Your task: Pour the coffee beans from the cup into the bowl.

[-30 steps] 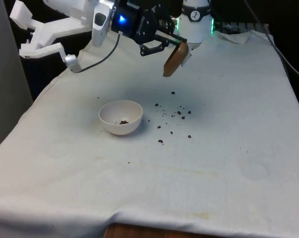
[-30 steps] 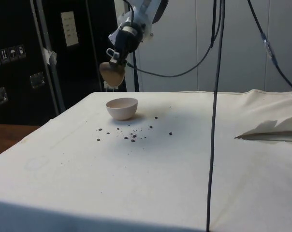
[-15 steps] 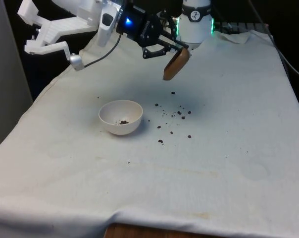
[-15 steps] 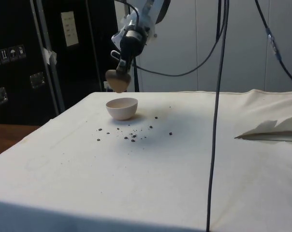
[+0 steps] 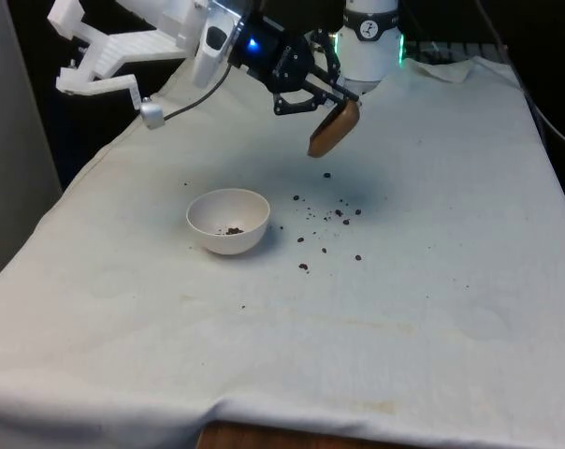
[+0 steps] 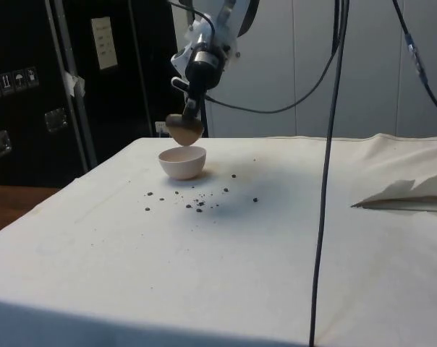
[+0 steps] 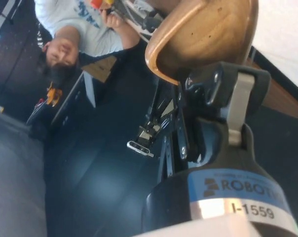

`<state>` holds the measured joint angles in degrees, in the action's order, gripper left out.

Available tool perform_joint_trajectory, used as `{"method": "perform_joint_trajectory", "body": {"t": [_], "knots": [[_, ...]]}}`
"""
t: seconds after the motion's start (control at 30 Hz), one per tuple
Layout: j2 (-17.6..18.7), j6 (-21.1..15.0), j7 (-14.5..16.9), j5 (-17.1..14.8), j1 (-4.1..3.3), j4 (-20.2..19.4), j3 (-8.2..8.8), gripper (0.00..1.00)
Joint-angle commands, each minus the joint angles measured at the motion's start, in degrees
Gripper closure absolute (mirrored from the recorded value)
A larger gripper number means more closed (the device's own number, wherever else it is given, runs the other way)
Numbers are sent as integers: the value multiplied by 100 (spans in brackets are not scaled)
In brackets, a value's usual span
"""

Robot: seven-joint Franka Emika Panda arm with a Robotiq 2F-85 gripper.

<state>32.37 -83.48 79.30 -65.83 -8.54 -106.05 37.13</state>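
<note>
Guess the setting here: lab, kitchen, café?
Most likely a robotics lab or test cell, not a kitchen. A white cloth covers the table, cables hang across the side view before light grey wall panels, and the gripper holds a brown cup over scattered coffee beans.

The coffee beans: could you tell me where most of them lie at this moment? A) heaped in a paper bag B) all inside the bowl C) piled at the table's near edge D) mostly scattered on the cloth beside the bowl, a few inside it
D: most coffee beans lie loose on the white cloth to the front view's right of the bowl, which holds just a small cluster, while the pincer holds the tipped brown cup above the spill.
</note>
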Motion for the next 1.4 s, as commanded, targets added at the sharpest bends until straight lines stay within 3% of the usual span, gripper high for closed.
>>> {"method": "perform_joint_trajectory", "body": {"t": [0.0, 0.2, 0.23, 0.27, 0.53, 0.57, 0.6, 0.83, 0.87, 0.9, 1.13, 1.17, 1.2, 1.37], "knots": [[-80, -189, 17, 46, -86, -103, 40, 100], [-258, -544, 160, 241, -86, -344, -97, 100], [-206, -418, 166, 229, 0, -281, -155, 100], [-281, -596, 178, 264, -80, -378, -120, 100], [-493, -1054, 321, 470, -74, -676, -286, 100], [-424, -888, 315, 441, 0, -590, -321, 100], [-516, -1100, 332, 493, -74, -710, -298, 100], [-699, -1524, 447, 647, -69, -985, -453, 100], [-642, -1375, 453, 619, 0, -917, -493, 100], [-722, -1576, 458, 670, -69, -1020, -470, 100], [-888, -2017, 567, 791, -63, -1278, -636, 100], [-837, -1885, 573, 768, 0, -1226, -670, 100], [-922, -2131, 602, 808, -63, -1346, -676, 100], [-997, -2418, 676, 837, -63, -1507, -779, 100]]}}
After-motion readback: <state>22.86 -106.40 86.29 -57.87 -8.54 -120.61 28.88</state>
